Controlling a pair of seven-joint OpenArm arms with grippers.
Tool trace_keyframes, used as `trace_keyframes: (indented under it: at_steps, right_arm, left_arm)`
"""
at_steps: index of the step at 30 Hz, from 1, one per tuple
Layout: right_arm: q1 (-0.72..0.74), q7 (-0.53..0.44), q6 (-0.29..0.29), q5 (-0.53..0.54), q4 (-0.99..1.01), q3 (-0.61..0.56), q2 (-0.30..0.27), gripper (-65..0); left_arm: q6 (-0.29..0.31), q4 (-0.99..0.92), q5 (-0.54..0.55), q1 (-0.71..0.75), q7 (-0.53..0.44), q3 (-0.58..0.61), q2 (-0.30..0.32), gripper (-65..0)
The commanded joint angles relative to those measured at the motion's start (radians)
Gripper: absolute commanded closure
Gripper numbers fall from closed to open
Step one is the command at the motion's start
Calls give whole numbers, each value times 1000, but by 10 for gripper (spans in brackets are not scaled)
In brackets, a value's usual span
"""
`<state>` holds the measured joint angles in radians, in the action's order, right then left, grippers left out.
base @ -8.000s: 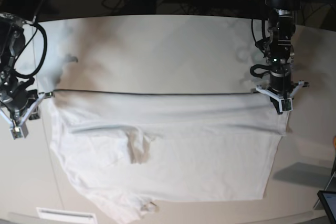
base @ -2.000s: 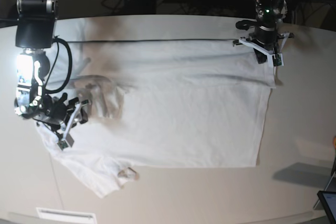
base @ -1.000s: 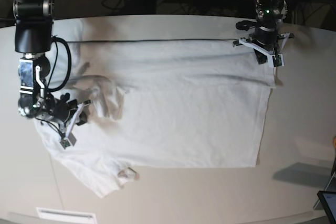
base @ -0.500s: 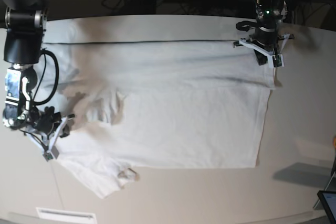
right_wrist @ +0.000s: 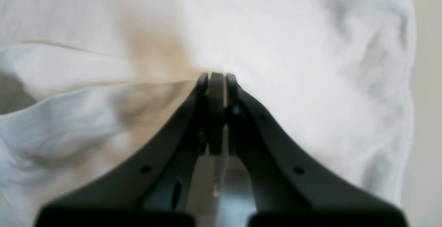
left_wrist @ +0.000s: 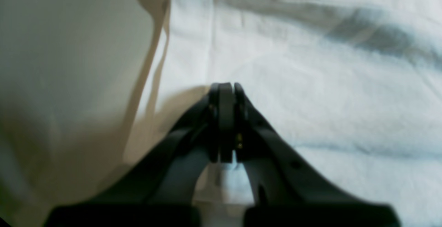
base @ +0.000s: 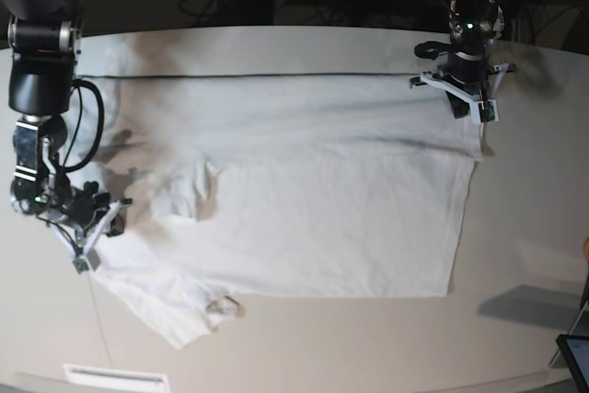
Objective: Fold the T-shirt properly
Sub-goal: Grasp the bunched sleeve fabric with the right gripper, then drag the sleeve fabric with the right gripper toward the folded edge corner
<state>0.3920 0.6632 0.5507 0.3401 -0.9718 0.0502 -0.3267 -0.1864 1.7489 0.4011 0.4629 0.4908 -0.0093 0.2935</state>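
No print or label legible on the T-shirt; I see plain white cloth spread flat across the middle of the desk, hem toward its right edge, a dark crease line near the far edge. My left gripper points down at the shirt's far right corner, fingers pressed together. My right gripper sits low at the shirt's left edge, fingers together on a fold of cloth.
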Motion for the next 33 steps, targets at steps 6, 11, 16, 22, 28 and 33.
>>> trace_keyframes:
  at_steps: [6,11,16,22,28,33]
  right_arm:
    - [29,-72,4,14,-17,4,-13,0]
    - [28,-70,2,14,-20,4,-13,-104]
    - [28,-70,2,15,-23,9,-21,-206]
    - [-8,-70,9,21,-163,10,-22,-205]
    - [-80,74,4,23,-442,14,-18,-203]
    - [-189,226,4,23,-597,83,5,-110]
  left_arm:
    - [-9,9,-4,0,1,-4,11,0]
    - [-9,15,-4,0,1,-5,11,0]
    - [-9,30,-3,-2,-4,-7,9,0]
    - [-9,122,-3,-20,-1,-42,-21,0]
    - [-9,141,-3,-51,1,-76,-44,0]
    - [-9,121,-3,-68,1,-74,-44,0]
